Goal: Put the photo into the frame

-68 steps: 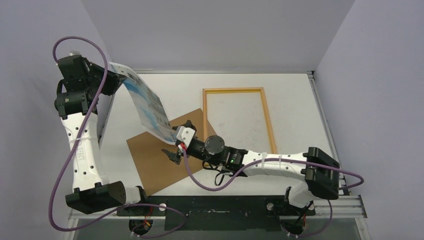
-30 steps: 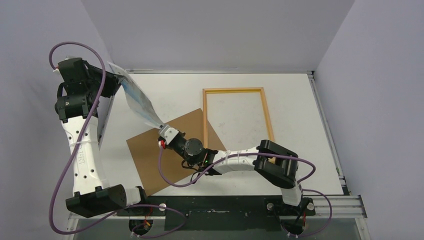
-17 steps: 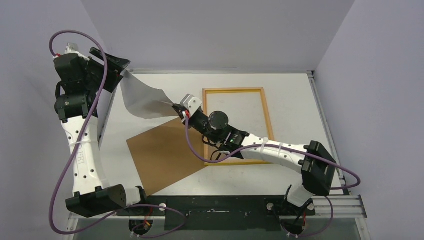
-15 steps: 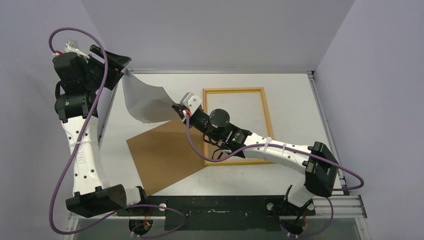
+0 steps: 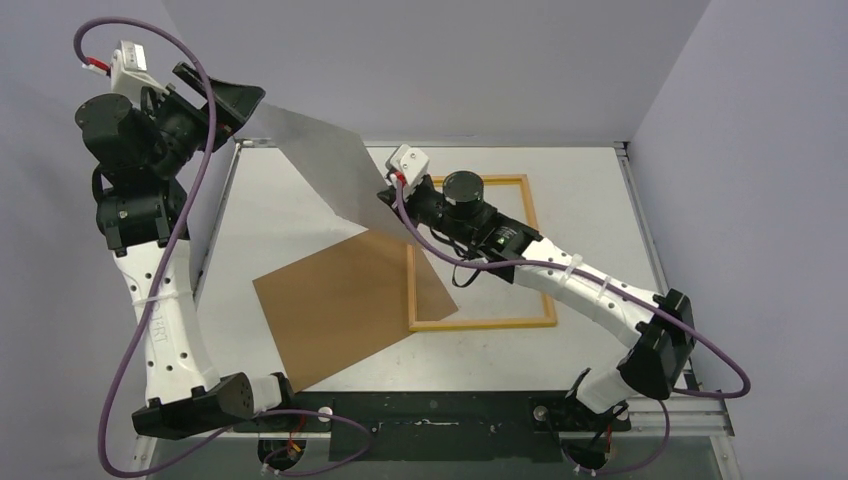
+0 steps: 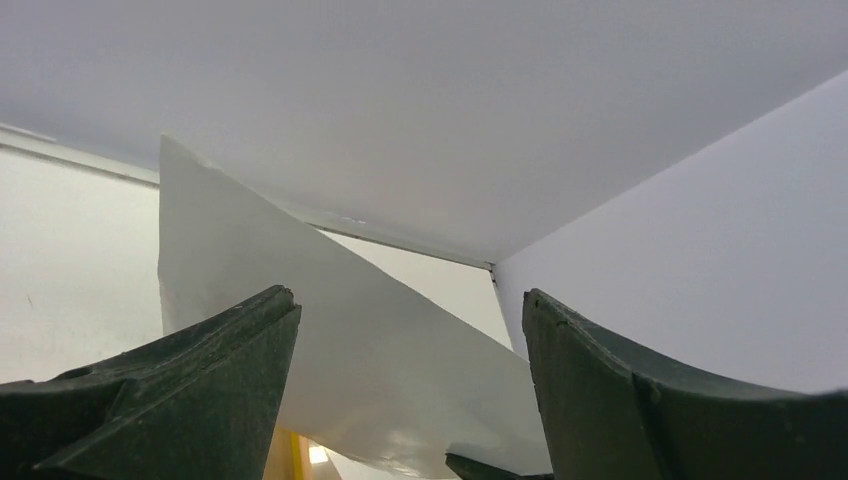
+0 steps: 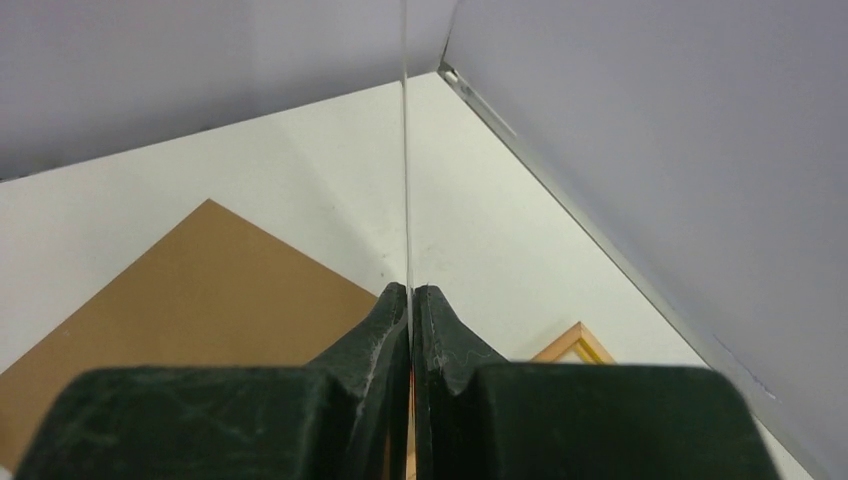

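Note:
The photo (image 5: 320, 165) hangs in the air with its plain white back up, slanting from the upper left down toward the frame (image 5: 540, 262). My right gripper (image 5: 385, 198) is shut on the photo's lower right edge, and the sheet (image 7: 407, 150) stands edge-on between its jaws (image 7: 411, 290). My left gripper (image 5: 232, 98) is raised at the sheet's far upper corner with its jaws wide apart. The white sheet (image 6: 350, 330) shows beyond those jaws (image 6: 410, 298), and I cannot tell if it touches them. The wood-coloured frame lies flat on the table, below and right of the right gripper.
A plain brown backing board (image 5: 340, 310) lies flat and turned at an angle, overlapping the frame's lower left corner; it also shows as the board (image 7: 180, 290) under the right wrist. Grey walls close in the white table (image 5: 600, 200) at the back and both sides.
The left gripper has opened and let go of the photo and has risen. The right gripper has carried the photo up and right toward the frame, its white back now up.

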### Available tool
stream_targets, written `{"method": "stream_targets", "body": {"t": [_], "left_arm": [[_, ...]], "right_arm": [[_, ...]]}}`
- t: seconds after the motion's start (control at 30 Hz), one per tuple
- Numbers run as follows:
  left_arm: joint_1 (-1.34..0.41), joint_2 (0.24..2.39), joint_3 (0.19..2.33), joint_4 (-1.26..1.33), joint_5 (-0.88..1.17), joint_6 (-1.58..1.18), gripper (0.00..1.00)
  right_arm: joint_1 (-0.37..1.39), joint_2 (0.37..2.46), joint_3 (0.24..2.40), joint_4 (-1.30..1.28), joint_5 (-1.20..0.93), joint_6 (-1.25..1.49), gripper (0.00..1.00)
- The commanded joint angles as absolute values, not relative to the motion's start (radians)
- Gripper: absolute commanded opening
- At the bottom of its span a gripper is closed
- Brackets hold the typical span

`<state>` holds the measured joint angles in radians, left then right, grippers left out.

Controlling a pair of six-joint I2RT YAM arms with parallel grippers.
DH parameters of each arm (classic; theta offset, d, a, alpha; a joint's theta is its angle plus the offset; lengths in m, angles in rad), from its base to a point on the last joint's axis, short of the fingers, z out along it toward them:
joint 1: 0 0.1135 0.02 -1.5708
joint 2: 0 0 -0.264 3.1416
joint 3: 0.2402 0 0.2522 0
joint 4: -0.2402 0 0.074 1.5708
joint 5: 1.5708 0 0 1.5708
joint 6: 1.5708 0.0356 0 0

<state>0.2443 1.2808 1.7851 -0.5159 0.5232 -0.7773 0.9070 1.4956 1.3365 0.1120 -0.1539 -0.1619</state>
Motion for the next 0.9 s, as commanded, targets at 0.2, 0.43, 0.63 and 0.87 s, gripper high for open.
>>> {"method": "stream_targets", "body": {"t": [0.2, 0.43, 0.63, 0.87], "left_arm": [[0.250, 1.263, 1.798, -0.469, 0.566, -0.713, 0.81], [0.243, 1.329, 1.792, -0.609, 0.611, -0.684, 0.80], [0.233, 1.329, 1.688, -0.630, 0.616, -0.645, 0.80], [0.124, 1.390, 1.620, -0.678, 0.581, -0.583, 0.80]], "right_arm": [[0.768, 1.496, 1.677, -0.370, -0.186, 0.034, 0.00], [0.530, 1.585, 1.758, -0.577, -0.372, 0.385, 0.00], [0.291, 1.646, 1.705, -0.654, -0.744, 0.599, 0.00], [0.125, 1.761, 1.690, -0.858, -0.814, 0.480, 0.00]]}}
